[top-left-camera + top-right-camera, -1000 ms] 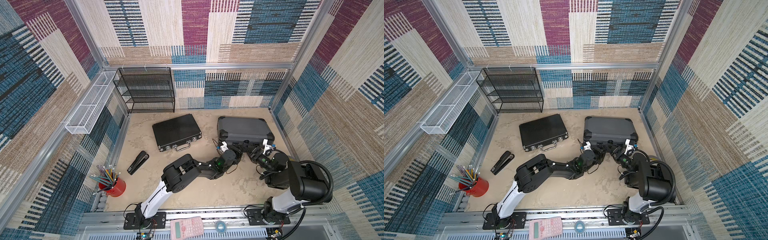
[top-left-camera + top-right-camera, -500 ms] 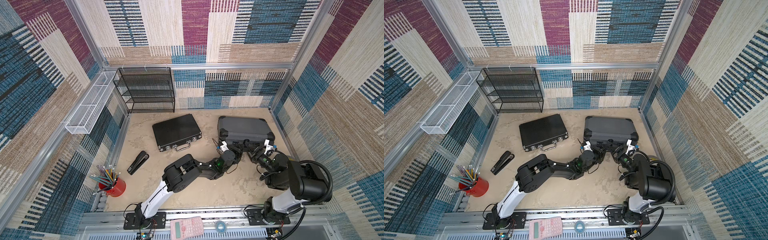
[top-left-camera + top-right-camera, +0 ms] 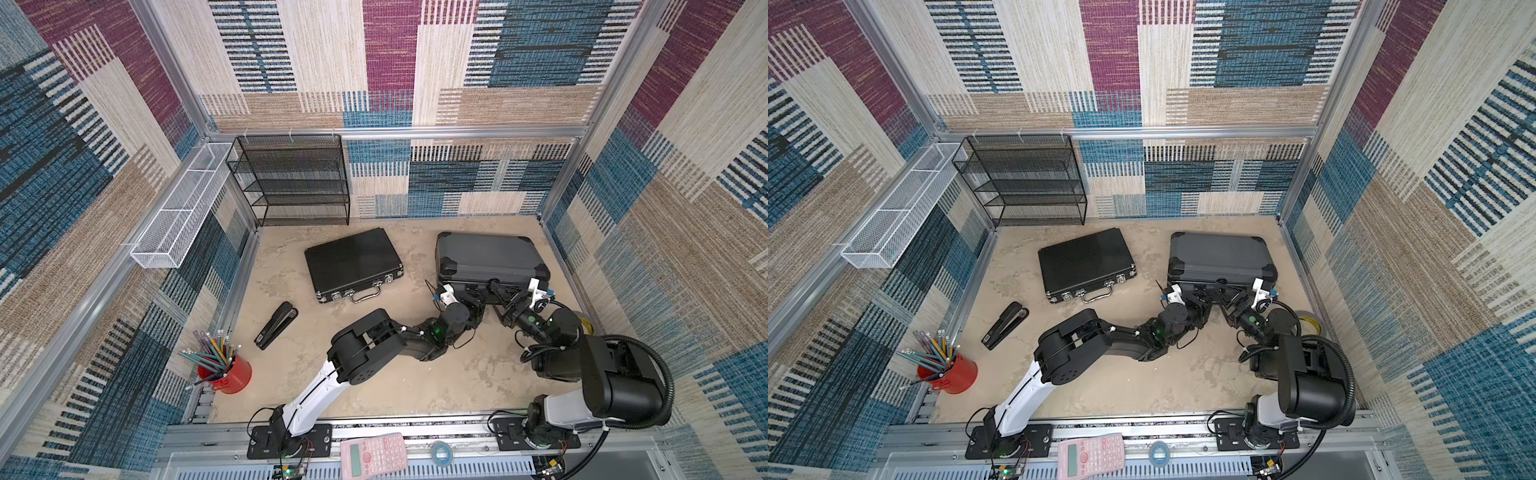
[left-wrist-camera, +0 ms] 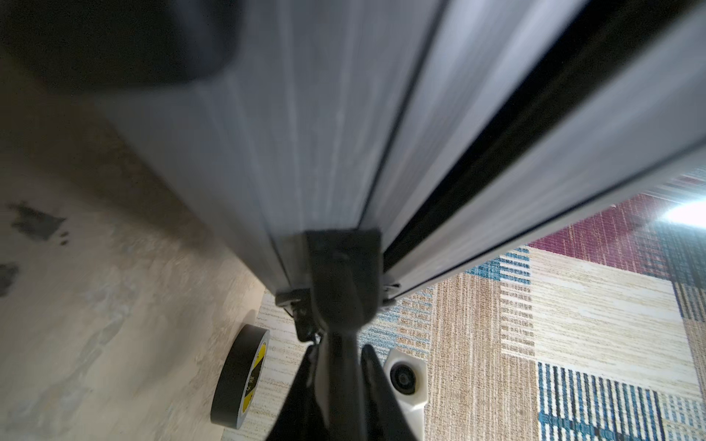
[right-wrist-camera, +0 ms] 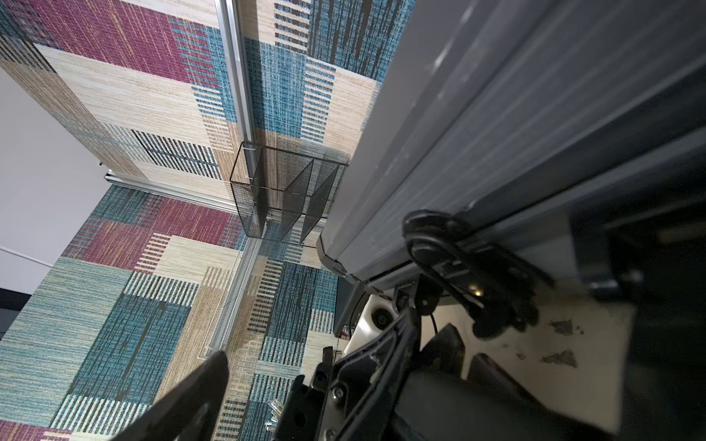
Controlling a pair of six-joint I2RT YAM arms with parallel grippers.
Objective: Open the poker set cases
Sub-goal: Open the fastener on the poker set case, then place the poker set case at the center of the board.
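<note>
Both poker set cases lie shut on the table in both top views. The slim black case (image 3: pixel 353 264) is at the middle, with nothing touching it. The bulkier grey case (image 3: pixel 490 257) lies to its right. My left gripper (image 3: pixel 478 291) is at the grey case's front edge. In the left wrist view its fingers (image 4: pixel 372 366) are shut on a dark bar that looks like the case's handle (image 4: pixel 340 305). My right gripper (image 3: pixel 502 291) stands open just to the right at the same edge. A black latch (image 5: pixel 458 263) hangs out from the case front.
A black stapler (image 3: pixel 276 331) and a red cup of pencils (image 3: pixel 226 374) sit at the left. A black mesh shelf (image 3: pixel 291 178) stands at the back wall, and a white wire basket (image 3: pixel 178 208) hangs on the left wall. A tape roll (image 4: pixel 240 378) stands by the right wall.
My right gripper has risen slightly at the grey case's front. The left arm and both cases have not moved.
</note>
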